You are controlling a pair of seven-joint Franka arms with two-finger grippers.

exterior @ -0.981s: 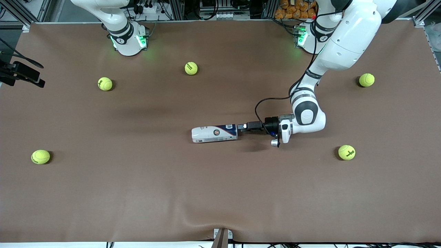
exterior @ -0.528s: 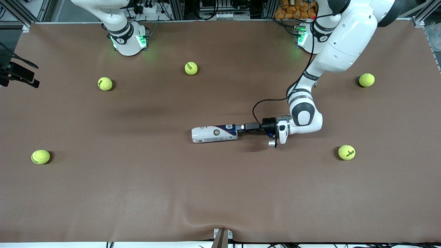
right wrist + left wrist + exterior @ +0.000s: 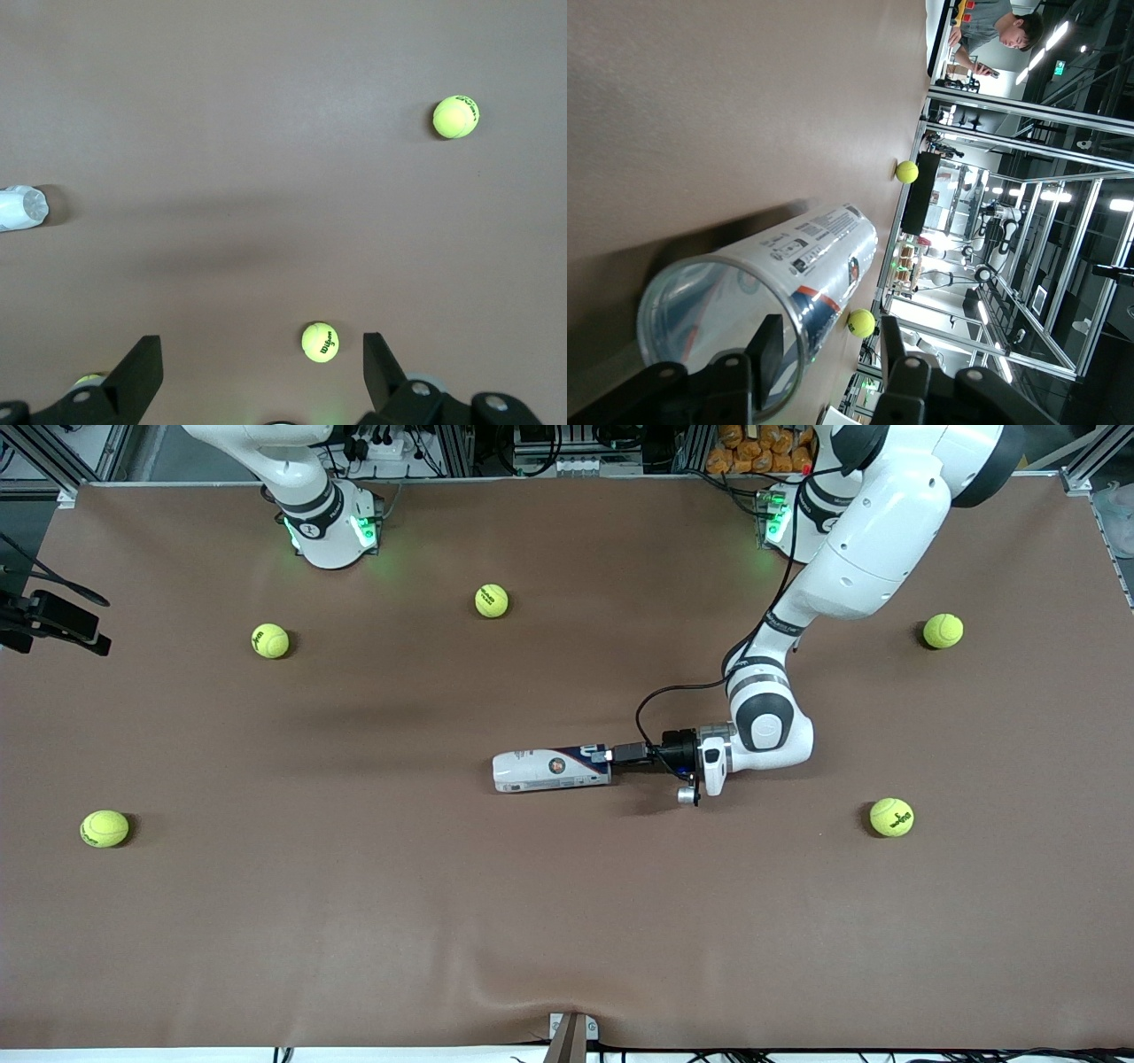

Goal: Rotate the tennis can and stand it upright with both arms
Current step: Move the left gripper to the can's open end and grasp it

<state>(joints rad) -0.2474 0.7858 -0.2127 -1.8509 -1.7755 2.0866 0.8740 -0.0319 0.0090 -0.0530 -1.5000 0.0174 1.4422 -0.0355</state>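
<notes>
Left gripper point(image 3: 606, 756) has advanced onto one tennis can point(image 3: 549, 771); five balls point(image 3: 492, 600).

The right hand point(image 3: 257, 376) hangs over the brown counter point(image 3: 266, 133) with its two black fingers point(image 3: 142, 367) spread wide apart. A tennis ball point(image 3: 320, 342) lies on the counter between them. A second tennis ball point(image 3: 455, 117) lies well apart from it. The white end of the tennis can point(image 3: 21, 208) shows at the frame's edge.

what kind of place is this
Probably a robotics lab: two arms mounted on a brown-covered table inside an aluminium frame, with tennis balls scattered around a lying tennis can, and more robot rigs nearby.
</notes>
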